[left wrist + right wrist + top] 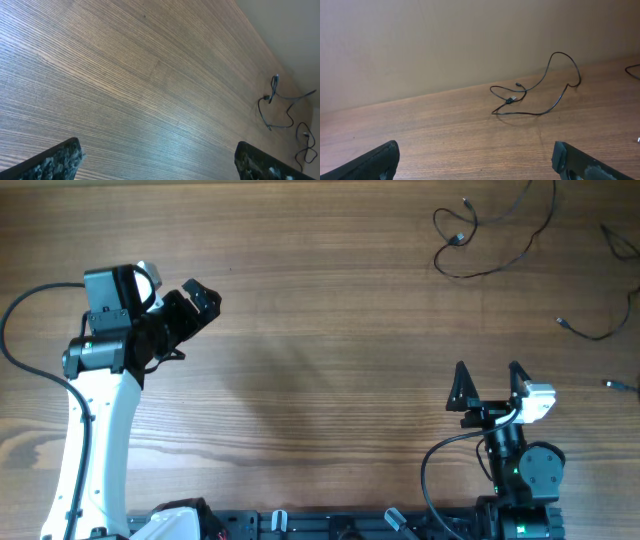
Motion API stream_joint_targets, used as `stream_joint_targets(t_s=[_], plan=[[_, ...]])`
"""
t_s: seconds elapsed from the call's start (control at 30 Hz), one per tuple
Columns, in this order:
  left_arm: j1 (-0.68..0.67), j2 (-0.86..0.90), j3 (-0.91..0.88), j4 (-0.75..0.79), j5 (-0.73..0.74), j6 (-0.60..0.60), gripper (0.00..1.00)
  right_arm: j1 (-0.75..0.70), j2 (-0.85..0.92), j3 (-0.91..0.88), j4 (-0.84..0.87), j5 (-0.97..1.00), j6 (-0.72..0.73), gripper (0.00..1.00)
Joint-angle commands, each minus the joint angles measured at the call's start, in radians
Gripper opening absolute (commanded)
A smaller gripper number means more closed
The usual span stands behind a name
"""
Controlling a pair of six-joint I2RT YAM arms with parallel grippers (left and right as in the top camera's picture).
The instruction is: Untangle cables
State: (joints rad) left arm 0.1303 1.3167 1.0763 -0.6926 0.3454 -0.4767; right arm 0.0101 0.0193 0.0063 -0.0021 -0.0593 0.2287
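Thin black cables (456,240) with tiny plugs lie at the far right corner of the brown wooden worktop (300,380), well apart from the left tool (157,145) and right tool (488,375), both spread wide and empty. Such thin cords could slip a shallow pinch, or tighten if tugged.

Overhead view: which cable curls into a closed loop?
The left cable, straight beyond the right tool: it curls over itself near its plug. The cable by the right edge runs out of the picture.
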Motion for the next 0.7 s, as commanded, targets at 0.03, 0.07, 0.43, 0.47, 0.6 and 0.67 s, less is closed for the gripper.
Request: stream_joint_targets(t_s=[0.03, 0.07, 0.43, 0.47, 0.6, 0.67], plan=[[0.004, 0.005, 0.005, 0.003, 0.001, 0.001, 1.0, -0.005, -0.016, -0.001, 0.003, -0.002, -0.019, 1.0], [0.004, 0.007, 0.005, 0.003, 0.001, 0.001, 1.0, -0.005, -0.016, -0.001, 0.003, -0.002, -0.019, 1.0], [-0.098, -0.456, -0.179, 0.028, -0.172, 0.162, 1.0, -0.005, -0.016, -0.001, 0.003, -0.002, -0.019, 1.0], [-0.1, -0.513, -0.225, 0.04, -0.172, 0.163, 1.0, -0.005, -0.016, -0.001, 0.003, -0.002, -0.019, 1.0], [-0.1, -0.789, -0.459, 0.124, -0.164, 0.163, 1.0, -0.005, -0.016, -0.001, 0.003, -0.002, -0.019, 1.0], [-0.1, -0.906, -0.548, 0.159, -0.164, 0.163, 1.0, -0.005, -0.016, -0.001, 0.003, -0.002, -0.019, 1.0]])
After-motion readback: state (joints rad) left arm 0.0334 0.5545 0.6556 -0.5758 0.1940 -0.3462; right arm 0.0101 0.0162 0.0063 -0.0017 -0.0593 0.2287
